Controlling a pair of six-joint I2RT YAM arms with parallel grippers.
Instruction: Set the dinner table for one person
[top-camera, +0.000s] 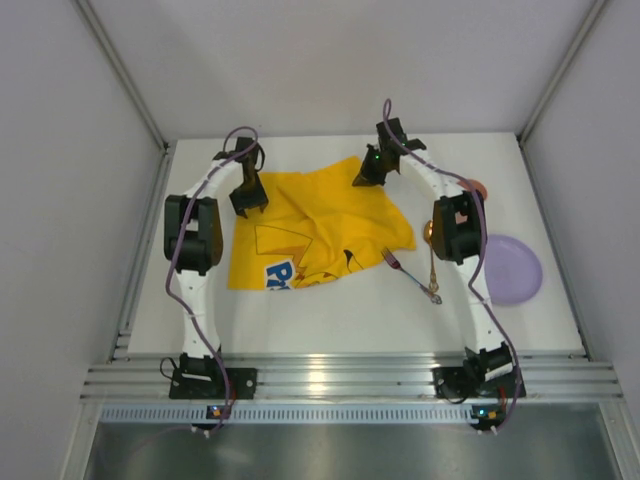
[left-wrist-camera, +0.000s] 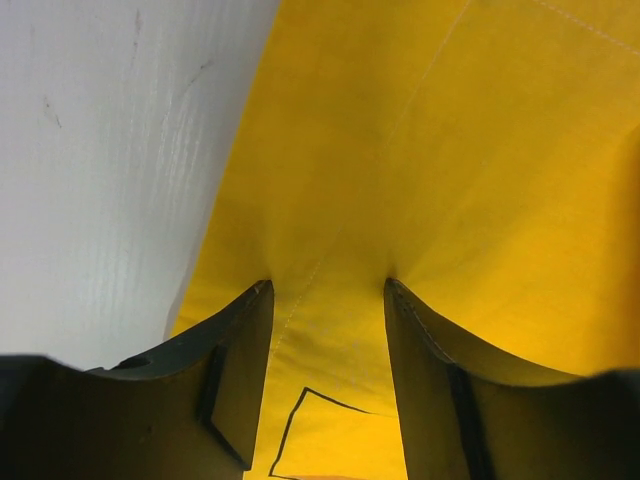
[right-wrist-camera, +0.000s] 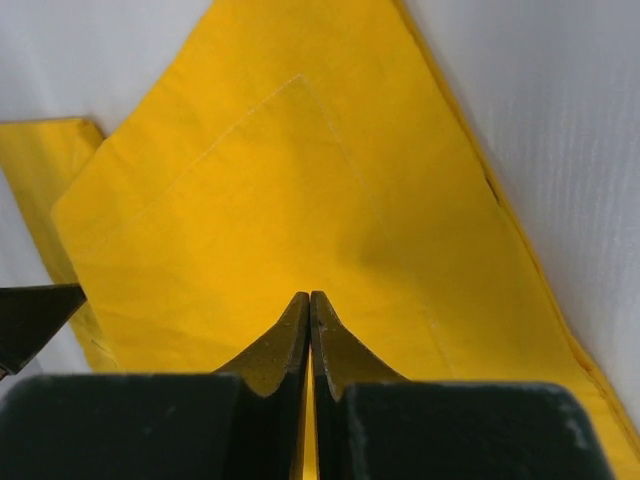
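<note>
Top view: dinner table (top-camera: 330, 320) carries a rumpled yellow cloth (top-camera: 320, 215) in its far half, with fork (top-camera: 393, 262), spoon (top-camera: 432, 262) and purple plate (top-camera: 512, 268) off to its right. Left gripper (top-camera: 248, 205) sits on the cloth's far-left edge, right gripper (top-camera: 368, 178) on its far-right corner. Left wrist: jaws partly open, tips down on the cloth by the hem, nothing clamped. Right wrist: jaws closed tight, a sliver of yellow pinched between. Step looks like spreading the cloth flat. Next, left must close on the hem, then both pull apart evenly.
</note>
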